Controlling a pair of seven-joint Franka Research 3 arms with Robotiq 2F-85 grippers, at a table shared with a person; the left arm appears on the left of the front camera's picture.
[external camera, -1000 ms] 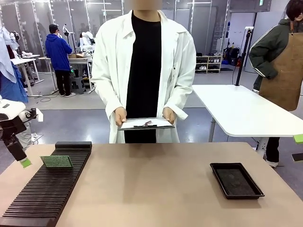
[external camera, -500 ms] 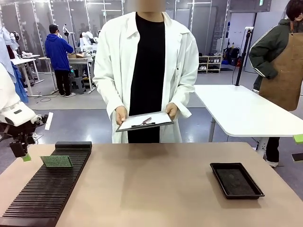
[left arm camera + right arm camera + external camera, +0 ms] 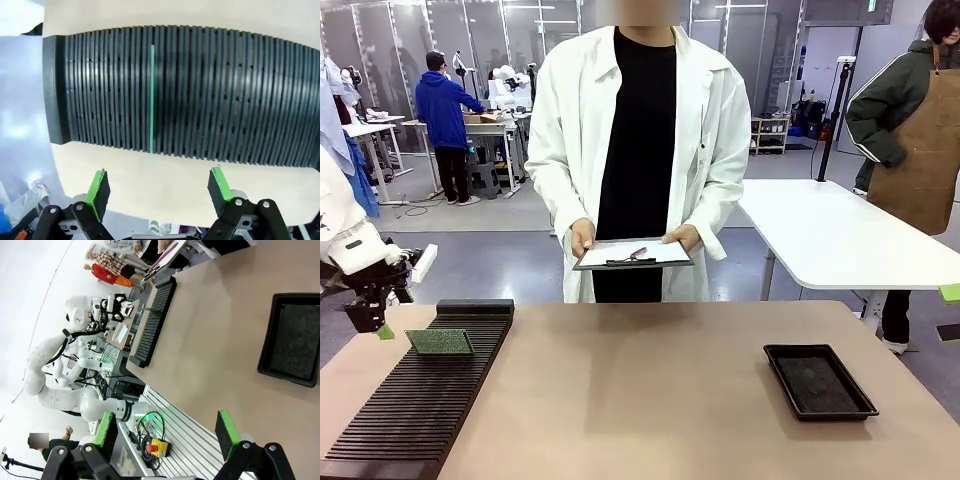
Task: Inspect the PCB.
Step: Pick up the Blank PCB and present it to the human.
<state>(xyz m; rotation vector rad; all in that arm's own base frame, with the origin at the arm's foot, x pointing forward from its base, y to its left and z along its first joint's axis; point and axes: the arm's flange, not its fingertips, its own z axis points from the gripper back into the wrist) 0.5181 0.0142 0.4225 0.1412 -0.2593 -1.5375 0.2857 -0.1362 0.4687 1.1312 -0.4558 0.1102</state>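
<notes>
Left gripper (image 3: 159, 176): wide open, holding nothing.
Right gripper (image 3: 165, 432): wide open too, holding nothing.
PCB (image 3: 152, 95): stands on its edge in a slot of the rack (image 3: 240, 95). It is just ahead of the left gripper and a bit lower. It does not touch the fingers, and it lines up about midway between the two fingers.
Tray (image 3: 265, 335): ahead of the right gripper, well apart from it.
Person (image 3: 640, 130): far past both grippers, on the other side of the table (image 3: 640, 400), holding a clipboard (image 3: 632, 255) in both hands.
Done so far: the left gripper has moved over toward the PCB. The PCB sits in the rack and nobody has picked it up.
Left to do: I think almost all of it. The left gripper has to come down over the PCB, close on it and lift it out. Then the PCB can be looked at.
</notes>
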